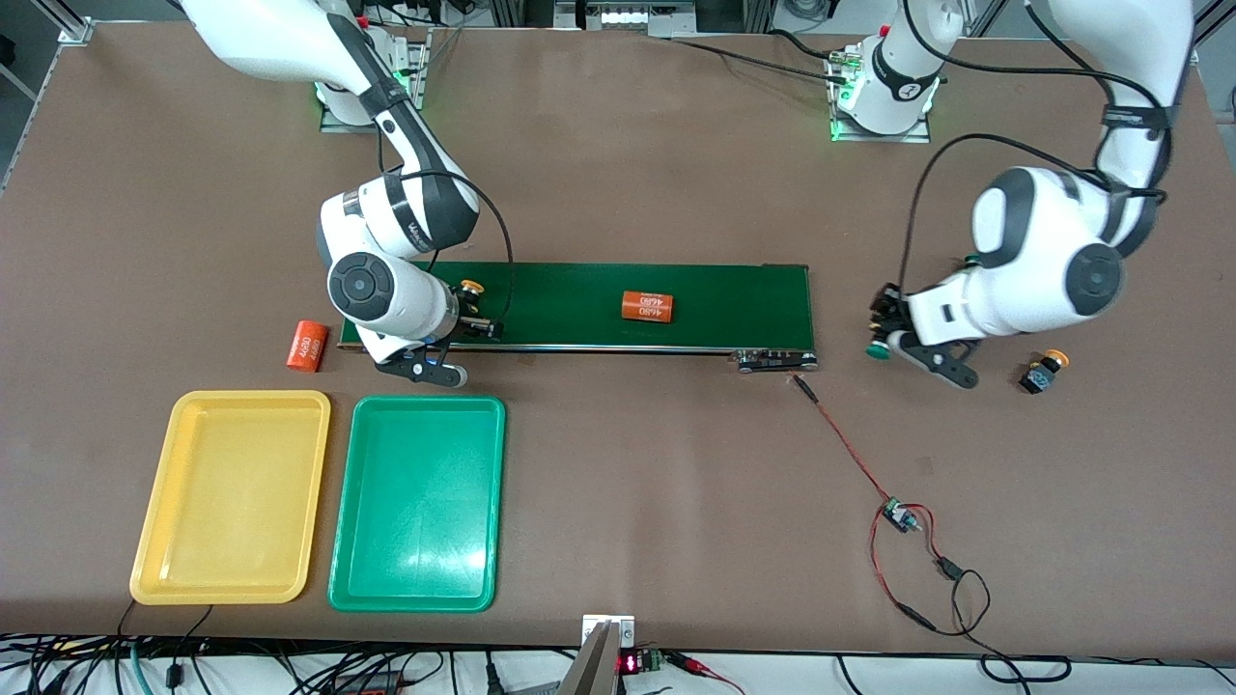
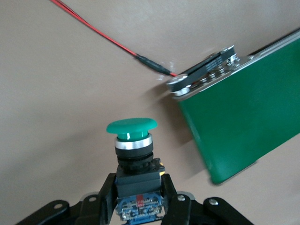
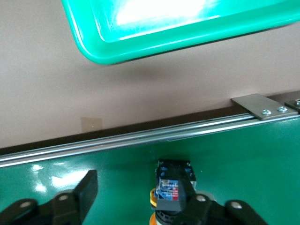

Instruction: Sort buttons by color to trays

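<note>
**Two buttons in play, both trays bare**

Front view: the right gripper (image 1: 471,323) sits low over the dark green belt (image 1: 676,304) at a yellow-capped button (image 1: 470,287), above the yellow tray (image 1: 154,541) and green tray (image 1: 343,560). The left gripper (image 1: 884,333) hangs over the bench (image 1: 618,174) past the belt's end; a second yellow-capped button (image 1: 1043,373) lies near it.

Left wrist view: fingers (image 2: 107,192) are clenched on a green-capped button (image 2: 132,145); keep it upright.

Right wrist view: fingers (image 3: 86,187) are spread, one against the button's body (image 3: 172,187). Centre before squeezing.
</note>
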Robot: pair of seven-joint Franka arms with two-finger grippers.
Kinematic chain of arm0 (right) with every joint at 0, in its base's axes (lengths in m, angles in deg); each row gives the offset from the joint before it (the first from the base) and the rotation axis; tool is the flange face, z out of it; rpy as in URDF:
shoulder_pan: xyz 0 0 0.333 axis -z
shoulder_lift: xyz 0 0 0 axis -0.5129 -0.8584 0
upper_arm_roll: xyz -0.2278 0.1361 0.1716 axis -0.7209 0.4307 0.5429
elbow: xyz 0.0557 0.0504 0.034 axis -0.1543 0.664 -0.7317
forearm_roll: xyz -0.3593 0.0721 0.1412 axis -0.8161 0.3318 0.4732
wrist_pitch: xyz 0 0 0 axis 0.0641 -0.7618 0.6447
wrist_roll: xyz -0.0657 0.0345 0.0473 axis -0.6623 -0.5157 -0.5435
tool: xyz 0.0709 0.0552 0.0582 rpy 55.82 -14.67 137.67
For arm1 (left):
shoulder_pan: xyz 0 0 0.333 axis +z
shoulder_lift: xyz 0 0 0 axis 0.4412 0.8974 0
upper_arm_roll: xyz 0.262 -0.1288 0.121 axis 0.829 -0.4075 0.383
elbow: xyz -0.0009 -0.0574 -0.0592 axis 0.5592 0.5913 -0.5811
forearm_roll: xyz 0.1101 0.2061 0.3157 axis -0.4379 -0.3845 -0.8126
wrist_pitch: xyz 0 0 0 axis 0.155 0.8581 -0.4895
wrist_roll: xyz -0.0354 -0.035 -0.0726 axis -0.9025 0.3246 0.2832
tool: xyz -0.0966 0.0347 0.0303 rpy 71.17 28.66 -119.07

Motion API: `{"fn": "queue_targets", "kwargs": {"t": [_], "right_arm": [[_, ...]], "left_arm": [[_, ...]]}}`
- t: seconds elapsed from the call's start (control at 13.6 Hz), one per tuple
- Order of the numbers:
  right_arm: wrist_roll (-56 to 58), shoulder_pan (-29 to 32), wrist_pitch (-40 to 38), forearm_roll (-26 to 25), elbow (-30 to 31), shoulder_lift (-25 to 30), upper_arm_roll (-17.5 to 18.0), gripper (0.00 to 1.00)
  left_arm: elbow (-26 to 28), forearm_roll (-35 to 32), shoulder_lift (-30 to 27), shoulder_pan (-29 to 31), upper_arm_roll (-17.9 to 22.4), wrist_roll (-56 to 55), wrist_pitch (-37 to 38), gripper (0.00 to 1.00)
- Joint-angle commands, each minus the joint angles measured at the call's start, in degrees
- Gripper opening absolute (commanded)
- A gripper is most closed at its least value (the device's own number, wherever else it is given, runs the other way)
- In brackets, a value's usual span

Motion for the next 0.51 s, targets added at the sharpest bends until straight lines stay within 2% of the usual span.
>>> {"fn": "queue_targets", "kwargs": {"t": [0.0,0.22,0.37,0.44], "right_arm": [[4.2,2.1,-1.7,1.1,0.2,-0.6,0.0,0.86],[8.5,4.0,-5.7,1.1,0.5,-0.1,-0.8,0.86],[9.3,4.5,-6.3,1.1,0.5,-0.1,-1.5,0.85],[9.1,5.1,-6.3,1.1,0.5,-0.2,-1.5,0.81]], "left_arm": [[3.3,1.0,-3.8,-5.0,0.4,-11.4,0.2,0.00],[3.3,1.0,-3.2,-11.1,0.3,-23.0,-0.4,0.00],[3.7,1.0,-2.7,-13.7,0.2,-25.6,-2.0,0.00],[4.6,1.0,-2.6,-14.5,0.2,-25.6,-3.5,0.00]]}}
